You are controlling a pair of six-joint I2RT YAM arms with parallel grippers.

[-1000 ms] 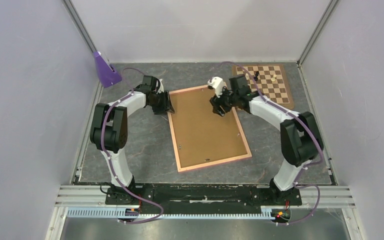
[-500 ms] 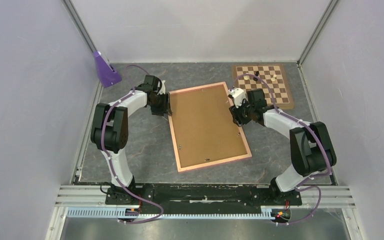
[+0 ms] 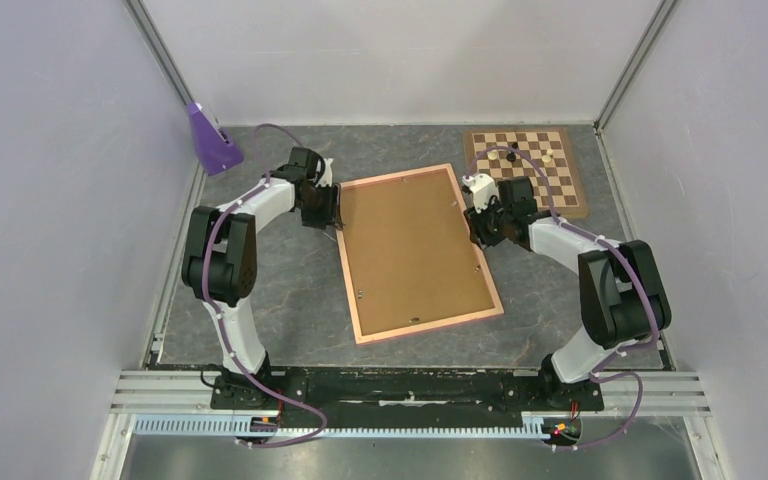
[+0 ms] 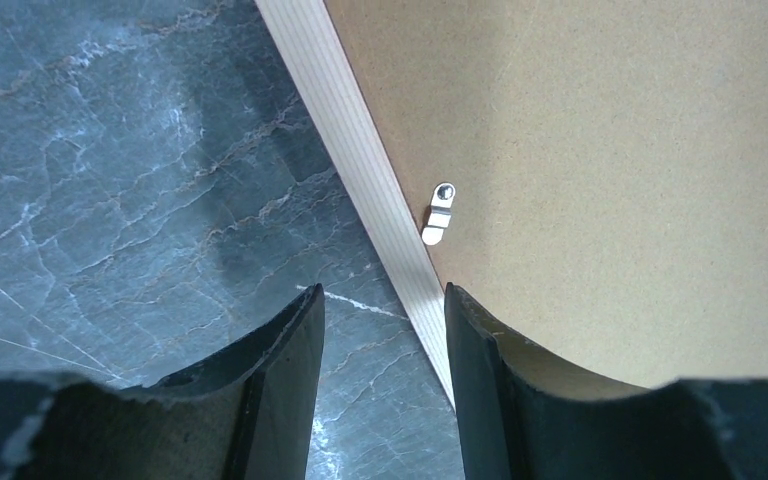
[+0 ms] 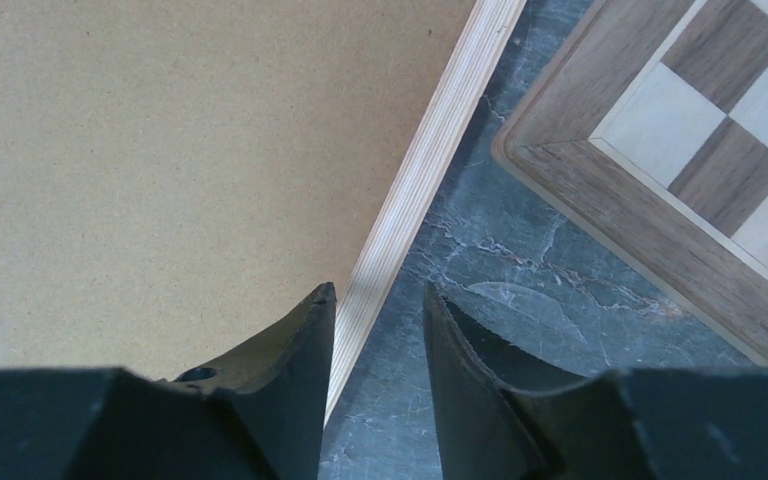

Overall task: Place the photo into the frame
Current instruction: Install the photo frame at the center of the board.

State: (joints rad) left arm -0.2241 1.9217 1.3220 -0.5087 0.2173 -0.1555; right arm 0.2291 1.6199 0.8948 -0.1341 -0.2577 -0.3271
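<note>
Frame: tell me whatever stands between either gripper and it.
Nothing visible does. The left gripper and right gripper each straddle a long edge of the frame with open fingers. A brown backing board fills its opening, a metal clip on it.

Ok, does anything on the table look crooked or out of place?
The frame lies back up and askew, turned out of line with the table edges, its brown backing board showing. Nothing looks spilled or damaged.
</note>
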